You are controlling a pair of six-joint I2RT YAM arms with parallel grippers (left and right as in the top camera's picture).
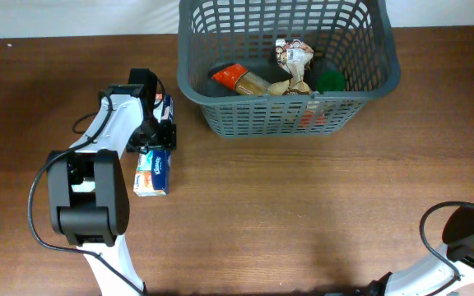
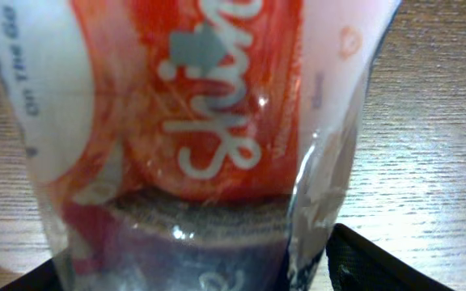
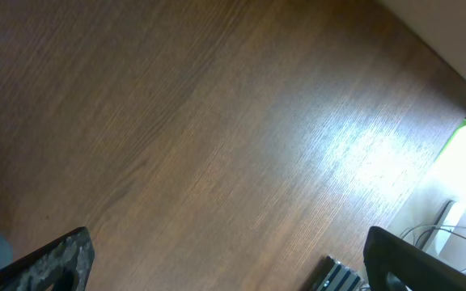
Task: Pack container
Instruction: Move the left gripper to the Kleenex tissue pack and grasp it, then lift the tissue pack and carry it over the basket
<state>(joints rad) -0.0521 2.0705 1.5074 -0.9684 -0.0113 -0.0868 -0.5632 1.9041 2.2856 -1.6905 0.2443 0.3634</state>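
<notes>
The container (image 1: 286, 123), a dark grey slotted basket, stands at the back of the table. It holds a red-capped bottle (image 1: 241, 80), a crumpled wrapper (image 1: 293, 62) and a green item (image 1: 332, 80). My left gripper (image 1: 160, 125) is lowered over a red, white and blue packet (image 1: 164, 107) to the left of the basket. In the left wrist view the clear-wrapped packet (image 2: 209, 121) fills the space between the jaws of the left gripper (image 2: 217, 276), and the right finger (image 2: 379, 267) stands a narrow gap off it. My right gripper (image 3: 233, 271) is open over bare wood.
The packet lies on the table between the jaws of the left gripper. The right arm (image 1: 467, 238) sits at the front right corner. Cables and a striped object (image 3: 342, 276) lie past the table's edge.
</notes>
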